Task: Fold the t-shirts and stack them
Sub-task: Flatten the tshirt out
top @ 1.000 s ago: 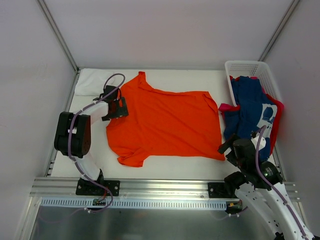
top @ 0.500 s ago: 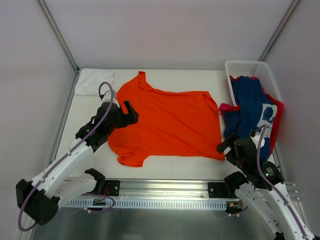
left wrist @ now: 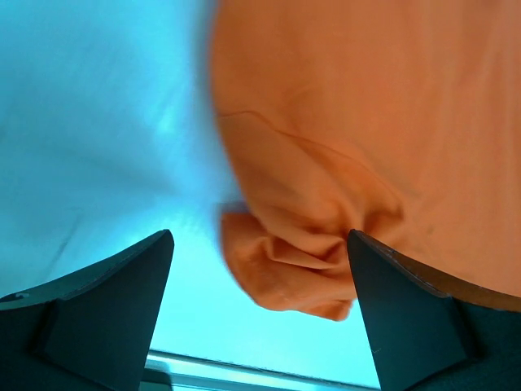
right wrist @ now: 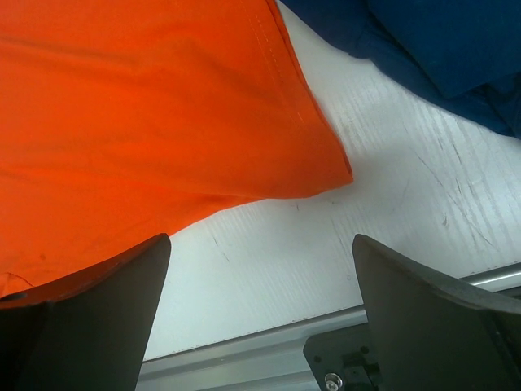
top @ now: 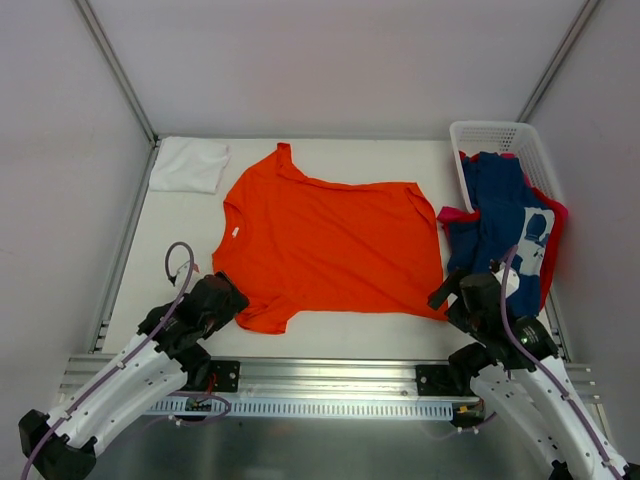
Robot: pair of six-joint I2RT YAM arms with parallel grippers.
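Note:
The orange t-shirt point(top: 330, 250) lies spread flat on the white table, collar toward the left. A white t-shirt point(top: 188, 163) sits folded at the back left corner. A navy t-shirt point(top: 500, 215) with white print and a pink-red one point(top: 556, 225) spill out of the basket. My left gripper point(top: 232, 302) is low at the orange shirt's near-left sleeve. It is open, and the bunched sleeve point(left wrist: 301, 269) lies just ahead of its tips point(left wrist: 260, 314). My right gripper point(top: 443, 293) is open at the shirt's near-right hem corner point(right wrist: 326, 163), with bare table between its tips point(right wrist: 260, 314).
A white lattice basket point(top: 497, 135) stands at the back right, against the enclosure wall. An aluminium rail point(top: 330, 375) runs along the table's near edge, just behind both grippers. Navy cloth point(right wrist: 423, 49) lies close to the right gripper's far side.
The left arm has swung from the shirt's back-left side down to the near-left sleeve by the rail. The right arm has barely moved. The shirt lies as before.

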